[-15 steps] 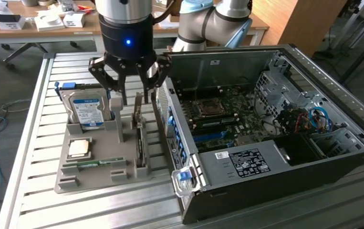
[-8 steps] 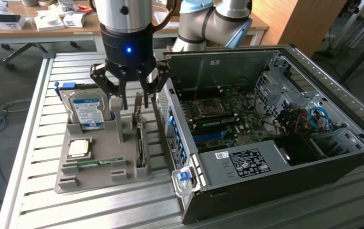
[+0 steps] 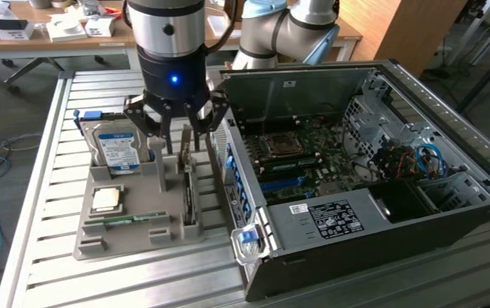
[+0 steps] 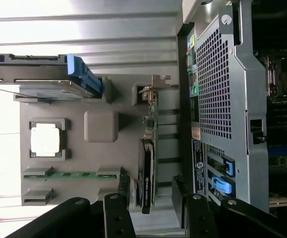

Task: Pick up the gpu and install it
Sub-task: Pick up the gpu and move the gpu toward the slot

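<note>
I have the gripper hanging partly open and empty in the upper middle of the exterior view, fingers spread just above the gpu. The gpu stands on edge in its slot on the grey tray, left of centre in the frame, on the tray's side nearest the open case. From the wrist view, the gpu's near end lies between the two fingers. The hard drive, processor and memory stick sit further toward the exterior view's left
</note>
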Available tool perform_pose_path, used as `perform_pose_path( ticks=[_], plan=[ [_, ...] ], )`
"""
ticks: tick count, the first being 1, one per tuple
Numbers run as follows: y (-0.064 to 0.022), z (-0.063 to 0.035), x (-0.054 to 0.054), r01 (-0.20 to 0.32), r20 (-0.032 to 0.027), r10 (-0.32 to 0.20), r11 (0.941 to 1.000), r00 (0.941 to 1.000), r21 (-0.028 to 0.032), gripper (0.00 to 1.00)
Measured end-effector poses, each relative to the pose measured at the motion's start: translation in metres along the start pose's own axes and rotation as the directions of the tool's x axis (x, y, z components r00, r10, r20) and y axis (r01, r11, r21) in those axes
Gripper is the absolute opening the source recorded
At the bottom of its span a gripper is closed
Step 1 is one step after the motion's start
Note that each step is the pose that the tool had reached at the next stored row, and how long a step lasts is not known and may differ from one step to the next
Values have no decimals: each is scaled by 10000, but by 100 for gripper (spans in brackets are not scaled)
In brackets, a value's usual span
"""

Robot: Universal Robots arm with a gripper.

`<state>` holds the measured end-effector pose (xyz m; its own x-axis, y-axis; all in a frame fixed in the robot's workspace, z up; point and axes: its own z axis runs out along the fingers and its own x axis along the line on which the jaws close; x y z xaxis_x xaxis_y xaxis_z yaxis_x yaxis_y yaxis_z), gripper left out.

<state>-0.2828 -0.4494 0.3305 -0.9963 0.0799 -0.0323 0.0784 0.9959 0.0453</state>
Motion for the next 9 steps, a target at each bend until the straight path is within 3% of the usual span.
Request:
perform_pose_path(
  ticks=[9],
  plan=[
    [-7,164,5,0,0,0,10000,10000,0,47]
  ],
)
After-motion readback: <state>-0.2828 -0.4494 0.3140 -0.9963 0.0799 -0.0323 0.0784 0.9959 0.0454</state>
